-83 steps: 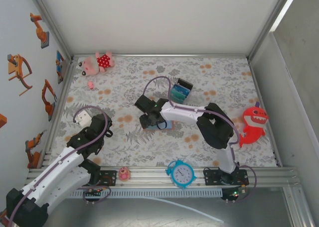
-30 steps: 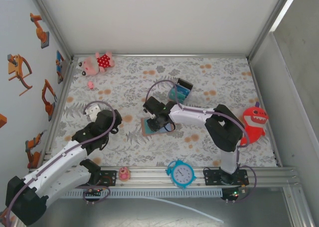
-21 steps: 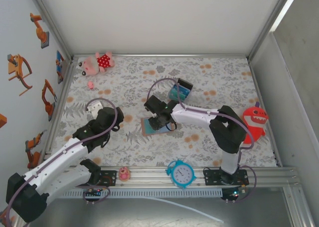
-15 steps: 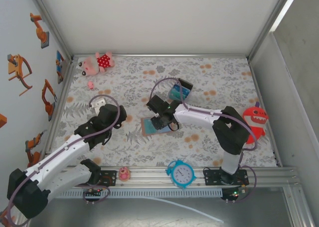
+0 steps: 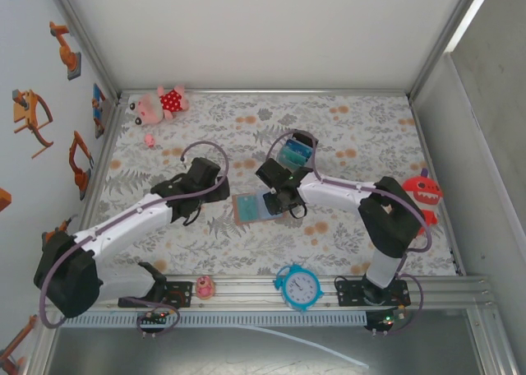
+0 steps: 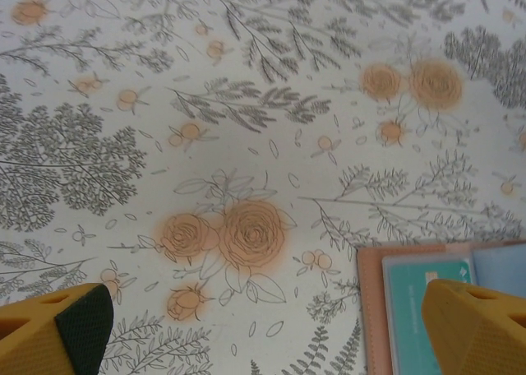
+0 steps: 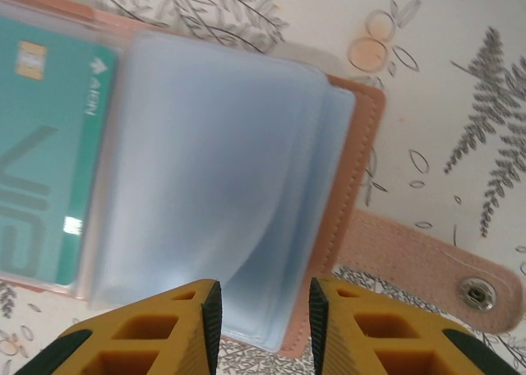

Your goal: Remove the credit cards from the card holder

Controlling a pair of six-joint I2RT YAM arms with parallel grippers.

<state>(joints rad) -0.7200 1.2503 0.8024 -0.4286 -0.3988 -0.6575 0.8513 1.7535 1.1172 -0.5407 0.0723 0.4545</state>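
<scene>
The card holder (image 5: 253,206) lies open on the flowered table, tan leather with blue-grey pockets (image 7: 214,169). A teal credit card (image 7: 45,145) sits in its left pocket, and its closing tab (image 7: 436,268) sticks out to the right. My right gripper (image 5: 285,201) hovers over the holder's right half. Its jaws (image 7: 259,317) stand partly open over the near edge of the pockets, pinching nothing. My left gripper (image 5: 218,192) is just left of the holder, wide open (image 6: 267,313) over bare table. The holder's corner (image 6: 370,309) shows beside its right finger.
A small black box with teal cards (image 5: 296,151) stands just behind the holder. A blue clock (image 5: 298,286) and a small pink toy (image 5: 205,287) sit on the front rail. A red shark toy (image 5: 419,201) is at the right and a pink plush (image 5: 160,104) at the back left.
My left arm has swung right and forward, up to the holder's left side. My right gripper has shifted right along the holder, uncovering the open pockets and the teal card.
</scene>
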